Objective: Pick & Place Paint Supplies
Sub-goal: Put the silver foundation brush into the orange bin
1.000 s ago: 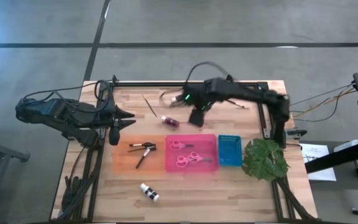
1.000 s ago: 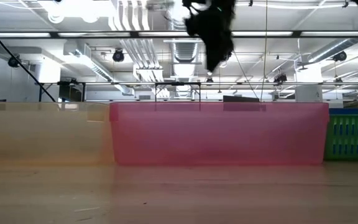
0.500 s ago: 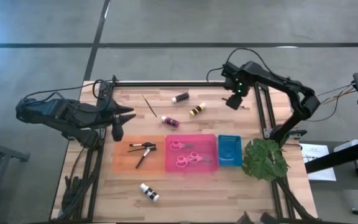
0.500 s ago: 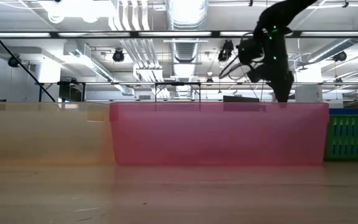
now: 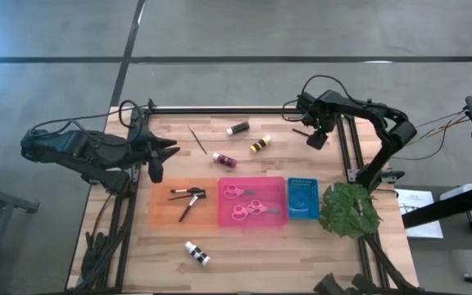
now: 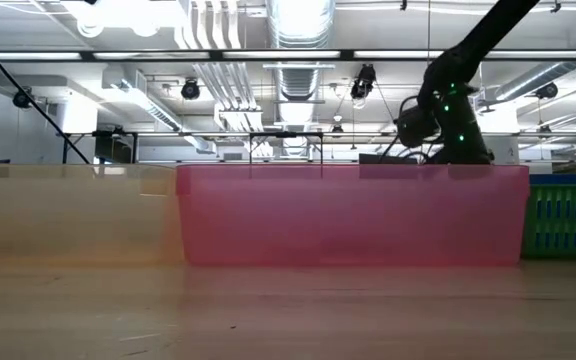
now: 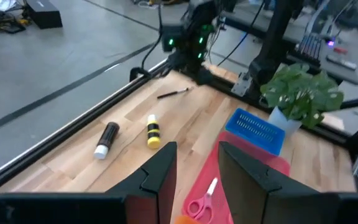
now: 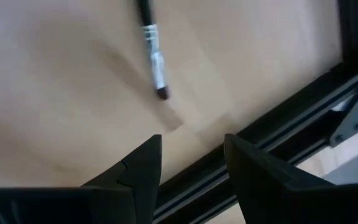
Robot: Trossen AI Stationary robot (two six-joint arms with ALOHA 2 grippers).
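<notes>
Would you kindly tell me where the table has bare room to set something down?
Bare wood lies along the near edge either side of the white bottle, and between the yellow bottle and the right hand. It is crowded at the orange tray, pink tray and blue tray.

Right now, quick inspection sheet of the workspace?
Surface: wooden table, dark frame.
Job's things: scissors in pink tray; brushes on orange tray; bottles and a brush loose on the wood.
Clutter: blue tray, plant.
Grippers: left gripper parked at left edge, open; right gripper open over the loose brush.
Cables: cables trail off right side.
Surroundings: grey floor, other equipment nearby.
</notes>
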